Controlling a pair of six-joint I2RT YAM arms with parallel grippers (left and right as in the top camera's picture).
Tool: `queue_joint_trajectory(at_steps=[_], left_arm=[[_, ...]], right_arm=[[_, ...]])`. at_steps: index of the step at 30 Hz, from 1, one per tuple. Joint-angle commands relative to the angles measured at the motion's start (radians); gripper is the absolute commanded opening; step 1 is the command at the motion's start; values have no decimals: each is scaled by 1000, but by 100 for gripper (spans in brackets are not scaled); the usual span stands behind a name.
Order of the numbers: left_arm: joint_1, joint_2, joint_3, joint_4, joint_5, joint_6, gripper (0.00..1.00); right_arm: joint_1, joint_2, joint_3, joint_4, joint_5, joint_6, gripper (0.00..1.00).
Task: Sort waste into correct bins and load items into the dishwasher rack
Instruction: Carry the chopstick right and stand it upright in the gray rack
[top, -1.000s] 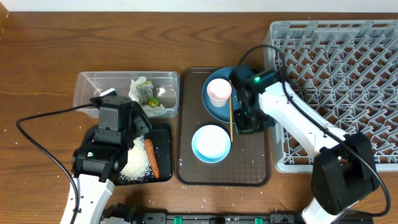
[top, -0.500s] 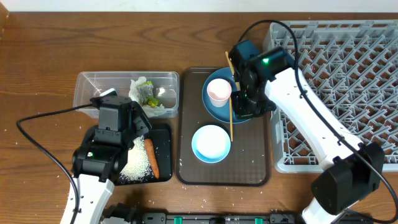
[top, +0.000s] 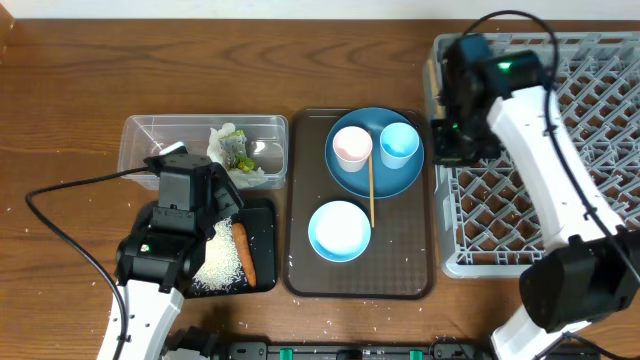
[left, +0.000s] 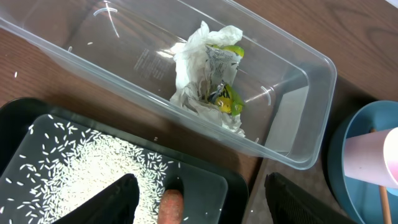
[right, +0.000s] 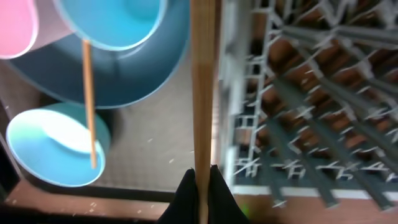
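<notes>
My right gripper (top: 450, 140) is shut on one wooden chopstick (right: 200, 93) and holds it over the left edge of the grey dishwasher rack (top: 560, 120). The other chopstick (top: 371, 190) lies across the blue plate (top: 375, 172) and the pale blue bowl (top: 339, 230). The pinkish cup (top: 351, 146) and the light-blue cup (top: 399, 143) stand on the plate. My left gripper (left: 202, 202) is open above the black tray (top: 262, 215), which holds rice (top: 220, 262) and the carrot (top: 243, 252). The tissue with green scraps (left: 208, 74) lies in the clear tub (top: 140, 140).
The plate and bowl sit on a brown serving tray (top: 400, 270) between the bins and the rack. The rack's upright pegs (right: 311, 112) fill the right side. A black cable (top: 70, 190) loops over the table at the left.
My right gripper has lifted one chopstick off the plate and carried it up and right to the rack's left edge, uncovering the light-blue cup. The left arm has not moved.
</notes>
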Motion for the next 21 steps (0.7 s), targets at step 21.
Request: queue_joint_trajectory(at_steps=[21], left_arm=[[5,-3,10,-2,-16,7,68]], right_arm=[[-99,-2,3,26,55,-92,1]])
